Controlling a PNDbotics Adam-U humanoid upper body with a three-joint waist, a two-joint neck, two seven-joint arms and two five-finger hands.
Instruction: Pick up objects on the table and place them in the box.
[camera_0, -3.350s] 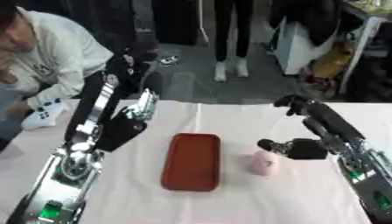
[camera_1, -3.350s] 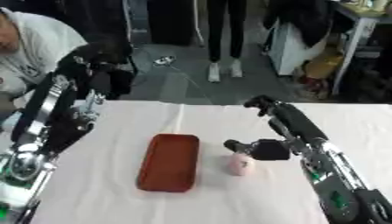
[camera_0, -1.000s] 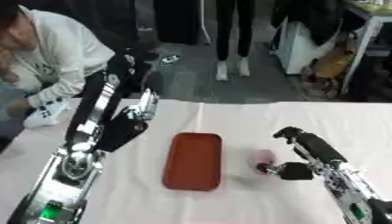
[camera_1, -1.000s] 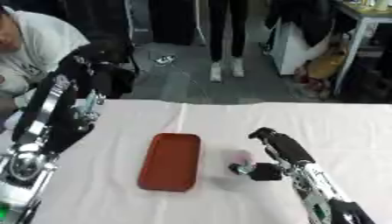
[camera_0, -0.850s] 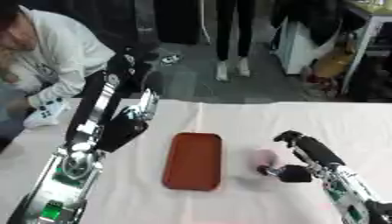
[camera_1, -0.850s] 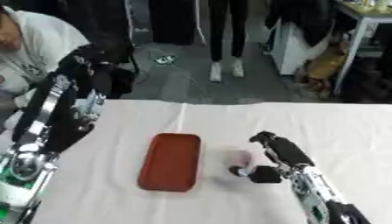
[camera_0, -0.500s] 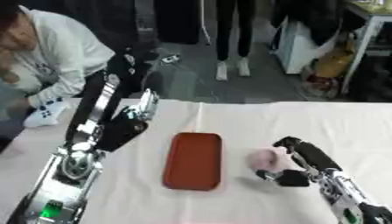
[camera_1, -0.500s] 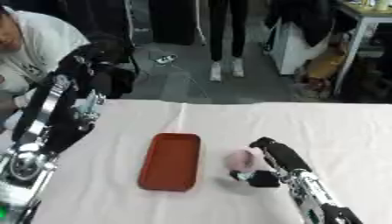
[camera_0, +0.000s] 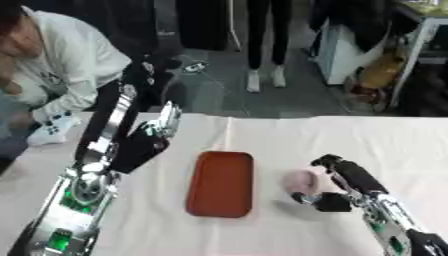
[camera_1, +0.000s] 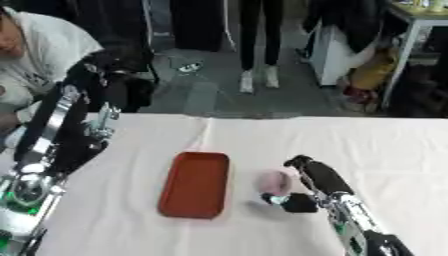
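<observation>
Reaching for pink object (camera_1: 273, 182) | right hand (camera_1: 302, 192) open beside it | next: lift, carry toward 9 o'clock into red box (camera_1: 194, 185) | left hand (camera_0: 150, 136) idle, fingers relaxed

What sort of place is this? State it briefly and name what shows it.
Probably a robotics lab or workshop: a table under a white cloth holding only a red tray and a small pink object, a hard grey floor behind, and cluttered benches at the far right.

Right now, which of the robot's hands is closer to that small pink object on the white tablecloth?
The right hand. It sits right beside the small pink object, on its right side. The left hand is raised beyond the red rectangular tray, far off to the left.
</observation>
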